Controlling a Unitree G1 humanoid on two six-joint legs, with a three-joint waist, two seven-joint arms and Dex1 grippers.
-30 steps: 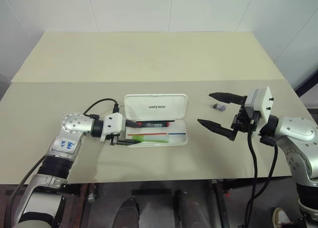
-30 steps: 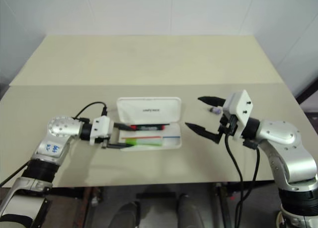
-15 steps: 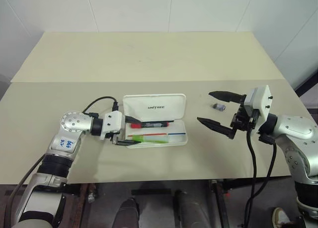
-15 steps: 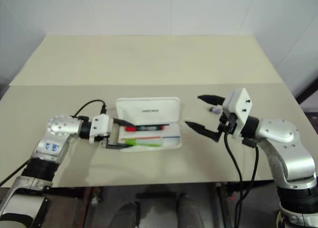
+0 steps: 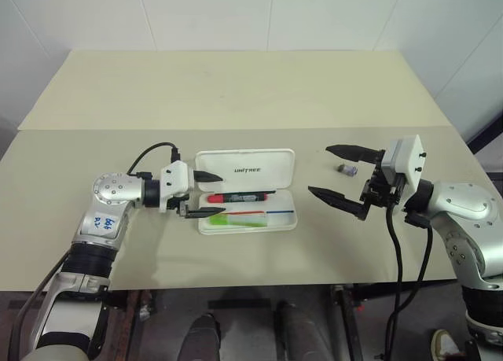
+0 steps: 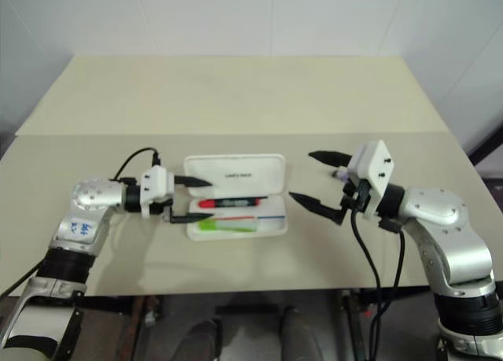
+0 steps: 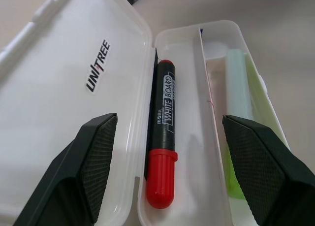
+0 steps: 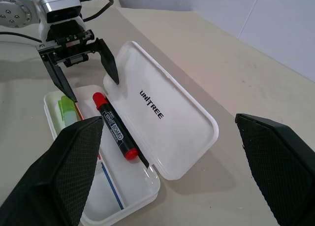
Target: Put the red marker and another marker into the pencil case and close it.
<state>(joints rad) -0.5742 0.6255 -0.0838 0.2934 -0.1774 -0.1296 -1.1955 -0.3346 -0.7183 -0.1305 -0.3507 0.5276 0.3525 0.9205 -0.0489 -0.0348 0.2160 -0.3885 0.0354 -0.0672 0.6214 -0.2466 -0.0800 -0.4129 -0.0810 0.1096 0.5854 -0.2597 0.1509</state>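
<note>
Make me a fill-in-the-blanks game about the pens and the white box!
1. The lid of the pencil case is ____.
2. The marker lying in the case has a ____ cap.
3. The word printed on the lid is ____.
4. The green highlighter lies ____ the case.

Missing words: open; red; UNITREE; inside

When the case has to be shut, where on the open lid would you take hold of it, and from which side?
I would probably push the lid at its far free edge, coming from behind it. The lid leans open beyond the tray of the pencil case, hinged along the tray's far side, so that edge should swing furthest. The right gripper hangs open nearby.
</note>
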